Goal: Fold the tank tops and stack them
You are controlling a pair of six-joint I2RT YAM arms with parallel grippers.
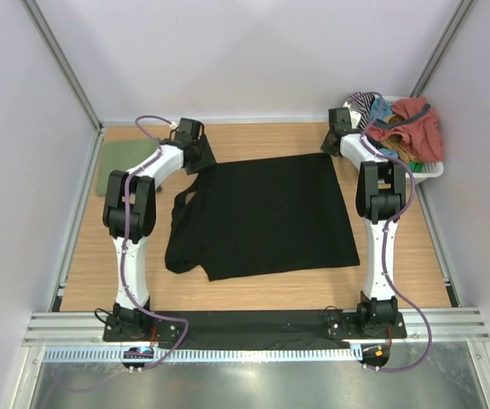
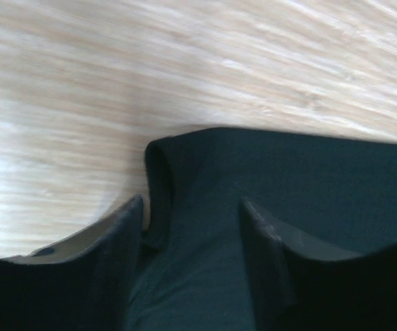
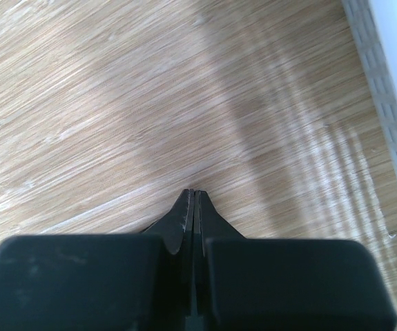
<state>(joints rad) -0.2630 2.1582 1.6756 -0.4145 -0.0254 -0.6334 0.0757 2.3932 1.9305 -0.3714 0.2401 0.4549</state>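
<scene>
Black top [image 1: 266,217] lay spread flat in the middle of the wooden tabletop [image 1: 398,256]. Its straps were toward 9 o'clock and its hem toward 3 o'clock. Green top [image 1: 112,166] lay flat in the corner at 10 o'clock, well apart from the black one. A white basket [image 1: 433,171] stood in the corner at 2 o'clock, with a heap of red, teal and striped garments [image 1: 411,123] inside.

The left end effector [image 1: 195,152] was at the 11 o'clock corner of the black top. In its wrist view the two fingers [image 2: 119,241] stood moderately apart, and a rolled edge of the black cloth lay between them. The fingers did not press on the cloth. The wood beyond looked blurred.

The right end effector [image 1: 338,141] was near the 1 o'clock corner of the black top, just beside the basket. In its wrist view the fingers [image 3: 184,217] were pressed together, tip against tip, low over the bare wood. I could not tell whether any cloth was pinched between them.
</scene>
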